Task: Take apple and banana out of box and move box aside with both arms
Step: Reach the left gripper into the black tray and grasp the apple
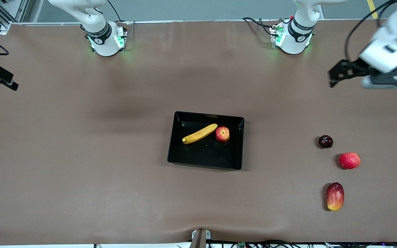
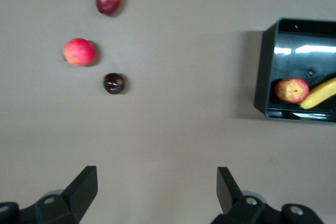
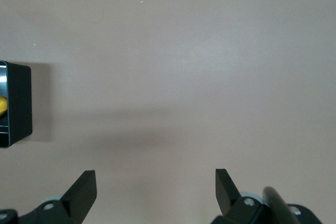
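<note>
Box (image 1: 206, 162) mid-table (apple (image 1: 222, 134), banana (image 1: 199, 133) inside), well apart from both open jaws

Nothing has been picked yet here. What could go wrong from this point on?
The apple nearly touches the banana inside the box, so fingers closing on one may nudge the other. A similar red fruit lies near the mango and dark fruit, risking a wrong pick. The open left gripper and open right gripper start far apart, so an uneven push might twist the box.

Even overhead light, soft shadows, glare in box (image 2: 268, 66)
</note>
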### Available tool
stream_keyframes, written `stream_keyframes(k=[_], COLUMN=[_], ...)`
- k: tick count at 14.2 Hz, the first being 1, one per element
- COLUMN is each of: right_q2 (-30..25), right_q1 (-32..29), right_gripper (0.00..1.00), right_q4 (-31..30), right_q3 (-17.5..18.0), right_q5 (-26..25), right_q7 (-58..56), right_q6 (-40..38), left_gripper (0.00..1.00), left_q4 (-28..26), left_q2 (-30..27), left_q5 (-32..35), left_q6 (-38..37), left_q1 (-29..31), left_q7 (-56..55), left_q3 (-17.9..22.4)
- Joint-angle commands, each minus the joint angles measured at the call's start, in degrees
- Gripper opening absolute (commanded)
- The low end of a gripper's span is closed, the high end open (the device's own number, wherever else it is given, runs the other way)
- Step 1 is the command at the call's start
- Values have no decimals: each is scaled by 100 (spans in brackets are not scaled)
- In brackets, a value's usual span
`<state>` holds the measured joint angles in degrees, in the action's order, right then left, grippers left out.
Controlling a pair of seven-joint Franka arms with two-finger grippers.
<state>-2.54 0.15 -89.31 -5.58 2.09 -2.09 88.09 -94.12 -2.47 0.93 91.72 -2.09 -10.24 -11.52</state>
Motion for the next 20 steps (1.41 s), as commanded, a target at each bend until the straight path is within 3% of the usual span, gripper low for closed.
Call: stream_keyframes(k=[1,7,10,12,16,20], right_q2=[34,34,34,34,43,43], right_q1=[-86,-95,-147,-174,-174,-174], right_gripper=[100,100,100,100,100,100], right_q4=[37,37,37,37,37,37], right_q3=[39,39,30,30,30,30], right_q5=[116,116,116,125,125,125], right_q7=[-46,-46,-46,-46,-46,-46], right_q6=[-11,-2,-2,-11,-11,-11], left_gripper=[100,100,100,100,100,100], left_q4=[-53,-248,-265,-274,-265,-248], left_q2=[387,1353,1924,2328,3067,3709], left_q5=[21,73,205,756,1381,1944], left_q6=[327,1567,2093,2445,3262,3800], left_q1=[-29,-177,-722,-1064,-1303,-1356], left_q7=[-337,-1830,-2708,-3332,-4756,-5268], left_q3=[-543,-1449,-1459,-1459,-1459,-1459])
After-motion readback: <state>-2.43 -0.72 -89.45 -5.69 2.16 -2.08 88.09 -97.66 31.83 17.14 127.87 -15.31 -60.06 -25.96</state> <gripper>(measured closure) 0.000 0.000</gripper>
